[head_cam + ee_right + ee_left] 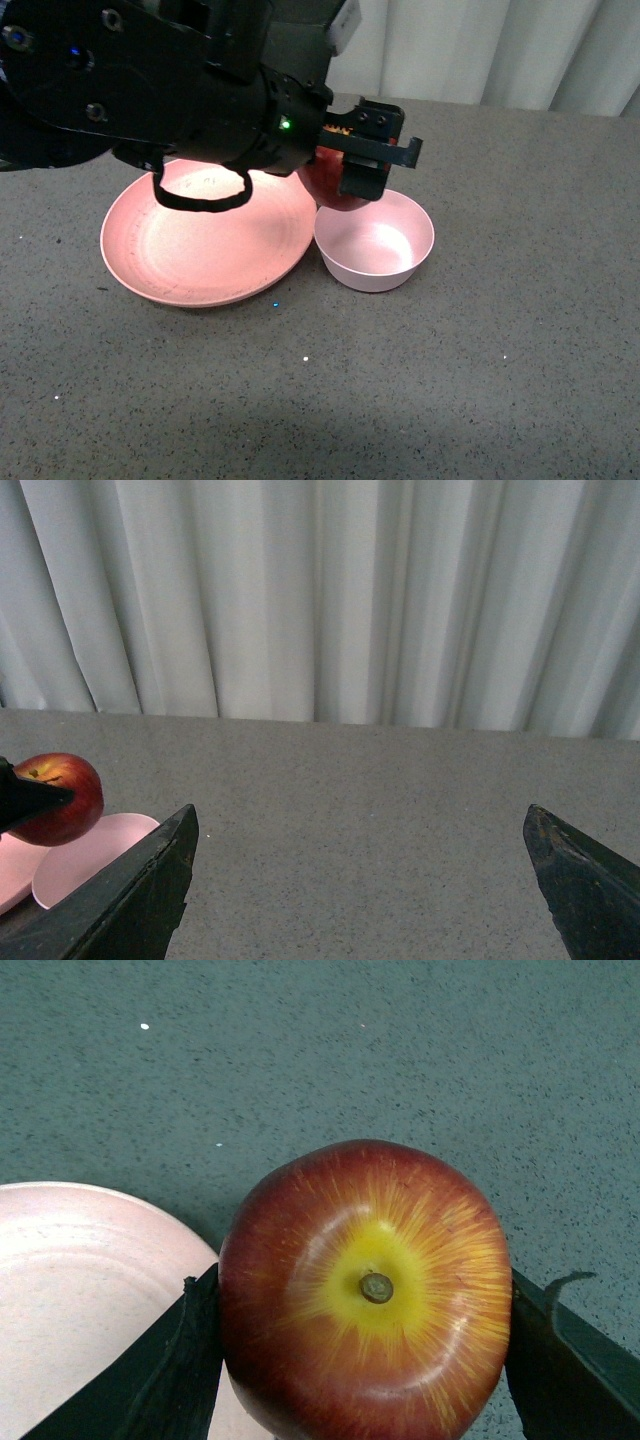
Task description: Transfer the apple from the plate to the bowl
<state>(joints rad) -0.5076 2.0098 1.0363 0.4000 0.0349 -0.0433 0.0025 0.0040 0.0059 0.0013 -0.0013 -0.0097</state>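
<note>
My left gripper (352,165) is shut on the dark-red apple (322,186) and holds it in the air, over the gap between the plate and the bowl. The salmon-pink plate (205,250) lies left of it and holds nothing. The small pale pink bowl (375,243) stands right of the plate, also with nothing inside. The left wrist view has the apple (365,1290), yellow stem patch up, pinched between both black fingers (185,1370), with the bowl beside it. My right gripper (360,820) is open over bare table; the apple (60,798) and the bowl (95,852) lie off to its side.
The table (480,380) is grey and speckled. A pale curtain (320,600) hangs along its far edge. The bulky black left arm (150,80) fills the upper left of the front view and covers the plate's far rim.
</note>
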